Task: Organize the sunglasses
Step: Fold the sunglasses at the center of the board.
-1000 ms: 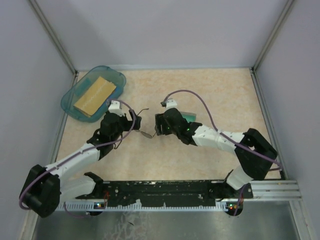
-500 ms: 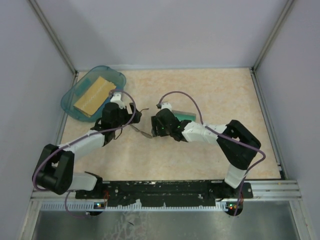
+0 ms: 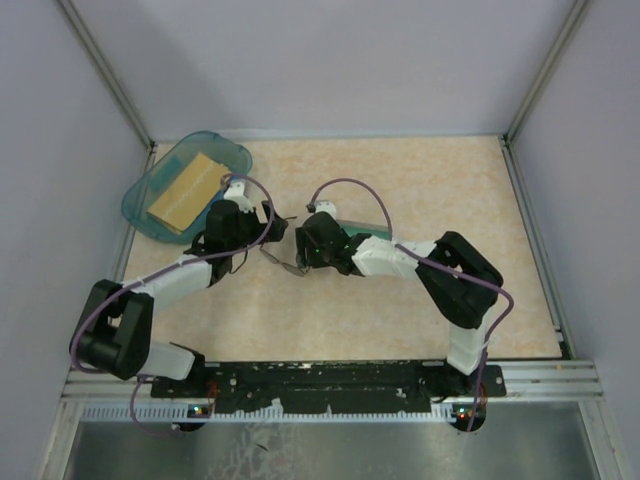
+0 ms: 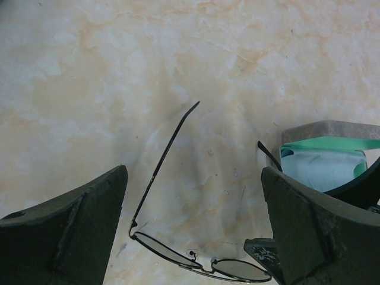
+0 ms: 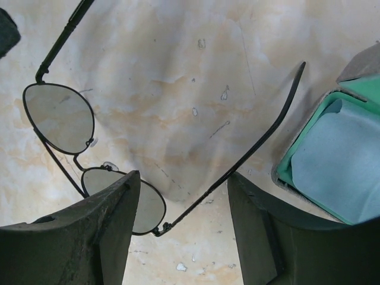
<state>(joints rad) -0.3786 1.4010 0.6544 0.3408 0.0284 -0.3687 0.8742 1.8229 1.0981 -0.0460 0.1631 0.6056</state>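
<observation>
The right claw (image 5: pixel 183 178) stood partly open just above the desk (image 5: pixel 178 71). Its two dark fingers (image 5: pixel 77 237) rose from the bottom of the wrist view with a clear gap between them and nothing clamped. Through that gap ran one slim temple arm of the sunglasses (image 5: pixel 59 116), slanting from its hinge at the lower middle up toward the right of the frame and touching neither finger. One lens slipped partly behind the finger at the lower left. The other lens lay in full sight at the left of the frame, and the second temple arm ran off the upper left corner. At the right edge sat the grey case (image 5: pixel 363 64) with its green lining, the light blue cloth (image 5: pixel 341 172) lying inside it.

The left claw (image 4: pixel 193 172) was spread wide and held nothing. In its wrist view the unfolded sunglasses lay at the bottom centre between the fingers, one temple arm reaching up to the middle of the frame, and the case showed at the right, partly behind a finger.

From overhead, the two claws faced each other near the middle of the desk with the sunglasses between them, and the case sat just to the upper right of the right claw. In the upper left, beyond the left claw, a teal tray (image 3: pixel 225 150) held a tan block (image 3: pixel 188 190)
</observation>
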